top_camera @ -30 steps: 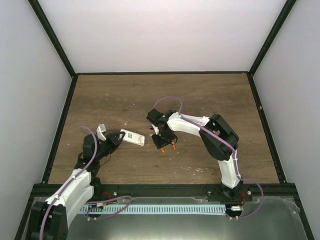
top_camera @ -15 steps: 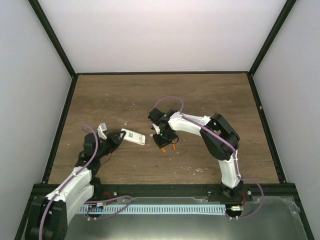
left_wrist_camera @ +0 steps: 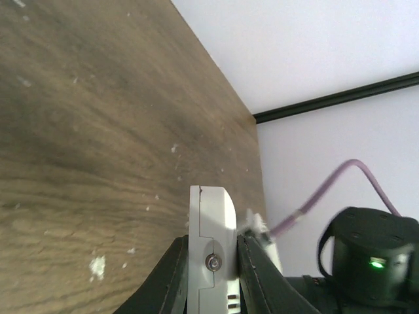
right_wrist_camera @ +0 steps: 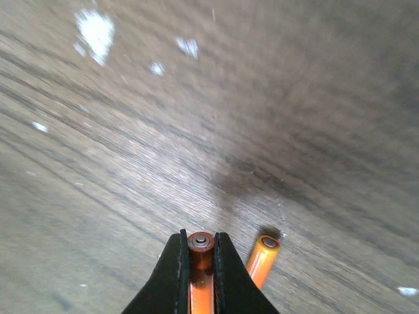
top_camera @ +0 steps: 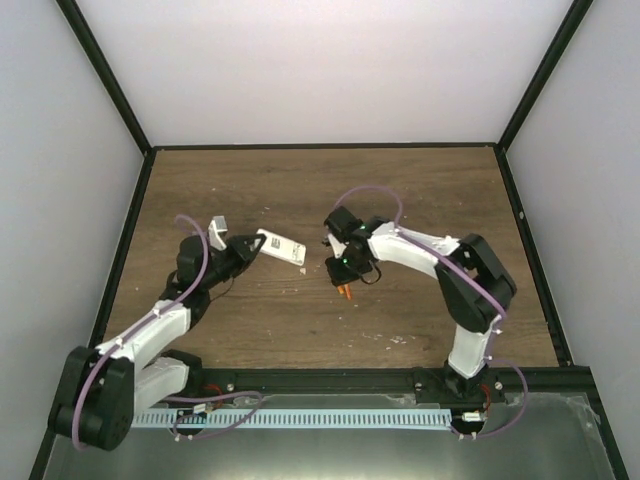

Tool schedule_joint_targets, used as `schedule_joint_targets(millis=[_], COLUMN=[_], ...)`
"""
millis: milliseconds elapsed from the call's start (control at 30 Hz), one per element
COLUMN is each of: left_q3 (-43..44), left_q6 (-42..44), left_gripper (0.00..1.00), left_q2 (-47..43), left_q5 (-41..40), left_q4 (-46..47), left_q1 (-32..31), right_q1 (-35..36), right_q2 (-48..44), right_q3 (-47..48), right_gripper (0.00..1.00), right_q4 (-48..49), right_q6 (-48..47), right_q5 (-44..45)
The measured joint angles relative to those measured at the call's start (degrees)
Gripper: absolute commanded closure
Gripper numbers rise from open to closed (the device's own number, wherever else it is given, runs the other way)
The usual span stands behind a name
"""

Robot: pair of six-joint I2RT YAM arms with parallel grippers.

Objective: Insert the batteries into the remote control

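My left gripper (top_camera: 260, 244) is shut on the white remote control (top_camera: 284, 247) and holds it out toward the table's middle. In the left wrist view the remote control (left_wrist_camera: 211, 229) stands edge-on between the two black fingers (left_wrist_camera: 171, 275) of that gripper (left_wrist_camera: 211, 265). My right gripper (top_camera: 343, 274) is to the right of it, apart, pointing down at the wood. Its jaws (right_wrist_camera: 201, 261) are shut on one orange battery (right_wrist_camera: 201, 247), end cap facing the camera. The other orange battery (right_wrist_camera: 262, 260) lies on the table just right of the held one.
The brown wooden table (top_camera: 400, 190) has scattered white specks (right_wrist_camera: 95, 29). A black frame (top_camera: 325, 146) and pale walls close it in at the back and sides. The right arm's black wrist with a green light (left_wrist_camera: 370, 261) shows beyond the remote control.
The right gripper closed on one battery and shifted right. The left arm swung the remote control up and to the right, farther from the table's front edge.
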Motion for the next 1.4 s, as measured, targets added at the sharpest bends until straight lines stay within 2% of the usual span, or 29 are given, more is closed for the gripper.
schedule_joint_targets(millis=[267,467,667,967,1400], left_q3=[7.1,8.2,8.2,7.6,4.4], left_q6=[-2.3,-5.9,-7.2,-10.4,-12.7], left_gripper=[1.00,1.00,1.00,1.00,1.00], left_q2=[10.6,16.1,16.4,18.5,16.2], left_q5=[-0.2,-1.6,-4.9,-7.8,-10.6], left_q4=[8.4,17.6,22.7,29.5,31.2], left_q1=[-1.8,-5.4,-9.6,-11.8,-12.2], right_q1=[-3.0,-4.5,-4.8,-4.9,-5.1], right_q2=[-15.2,-22.8,-26.8,-29.3,-34.0], right_q3=[-0.6,-1.7,-4.9,-7.9,-12.1], right_gripper=[0.99,0.99,0.99,0.99,0.99], right_q4=[7.7,13.6,18.2,23.9,31.9], right_q6=[0.9,2.5,5.3,8.7,11.7], right_q5=[-1.5,-3.6,-5.1,-5.7,1.7])
